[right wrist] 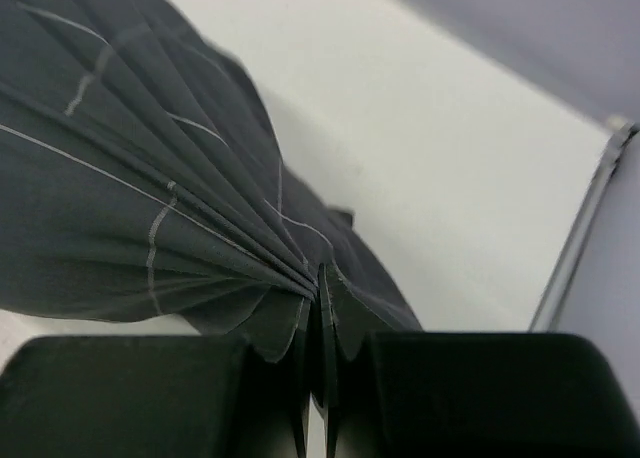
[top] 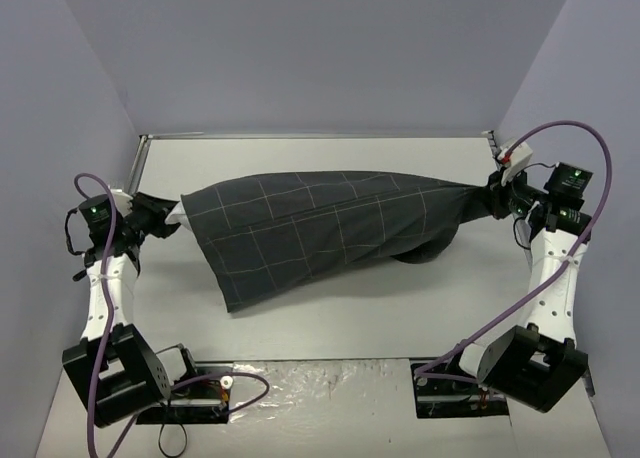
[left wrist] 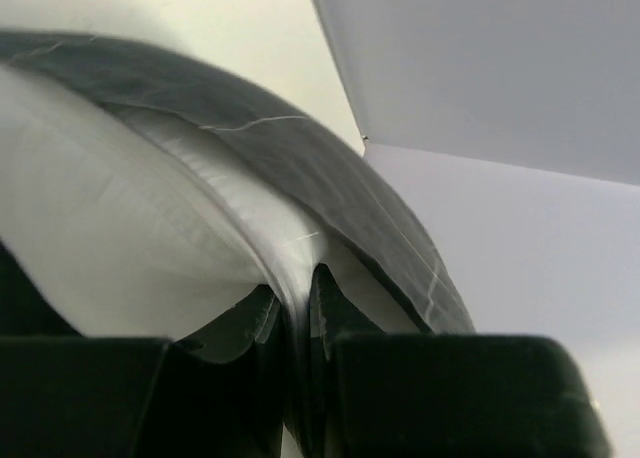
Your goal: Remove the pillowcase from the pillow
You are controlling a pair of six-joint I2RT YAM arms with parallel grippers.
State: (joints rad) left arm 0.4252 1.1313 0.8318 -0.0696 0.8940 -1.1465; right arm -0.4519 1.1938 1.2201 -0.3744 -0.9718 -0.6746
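Observation:
The dark checked pillowcase (top: 320,228) is stretched across the table between both arms, bulging with the pillow inside. My left gripper (top: 165,220) is shut on the white pillow (left wrist: 120,228) where it sticks out of the case's open end; the case's dark edge (left wrist: 330,178) lies just beyond. A sliver of white pillow (top: 178,214) shows at the left end in the top view. My right gripper (top: 492,200) is shut on the gathered closed end of the pillowcase (right wrist: 150,178), with fabric pleats fanning out from the jaws. The right end is lifted off the table.
The white table (top: 400,318) is walled by pale panels at the back and sides. A metal rail (right wrist: 590,218) runs along the table's far right edge. Cables loop from both arms over the near corners.

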